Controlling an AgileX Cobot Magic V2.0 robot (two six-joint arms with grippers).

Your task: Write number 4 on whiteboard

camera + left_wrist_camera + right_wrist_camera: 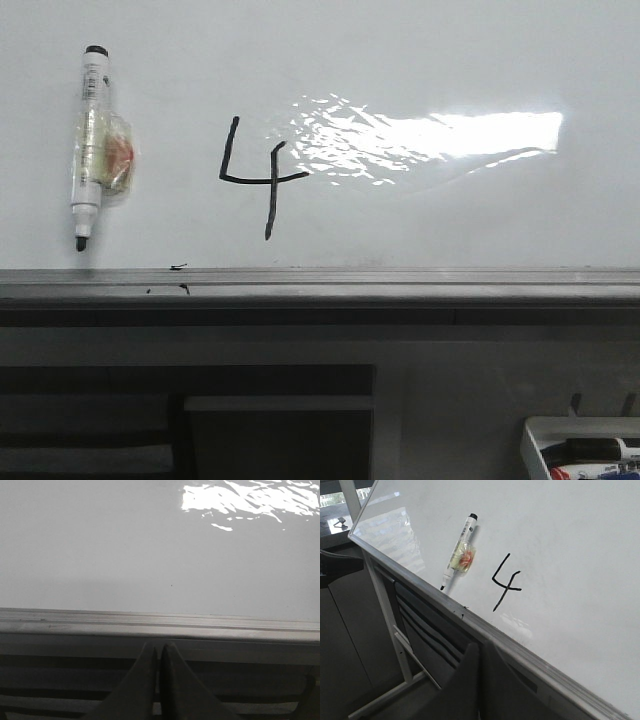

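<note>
- Looking at the board from where I'm standing, the number 4 is already up there, open-topped, thin black lines, sitting a bit left of the middle of the whiteboard. I'd call the writing itself done.
- At about 9 o'clock from the digit there's the marker pen, stuck upright on the board, tip down with no cap on it. Some clear wrap with a reddish bit inside goes round its middle, my guess is that's a magnet pad or tape so it parks on the board instead of rolling off.
- At 3 o'clock from the 4 is a big patch of glare, touching nothing important.
- At 6 o'clock runs the grey ledge, with a couple of tiny black smudges near it.
- Way off at roughly 4 o'clock, a small white tray of spare markers pokes in.
- Left gripper: fingers pressed together, nothing between them, hanging below the ledge and off the board.
- Right gripper: same deal, closed up on nothing, below the board's edge.
- Only the front view shows the tray, neither arm appears in it. The right wrist view catches the digit and pen at a slant plus the board's stand. The left wrist view gets just bare board and glare, no 4 at all.
</note>
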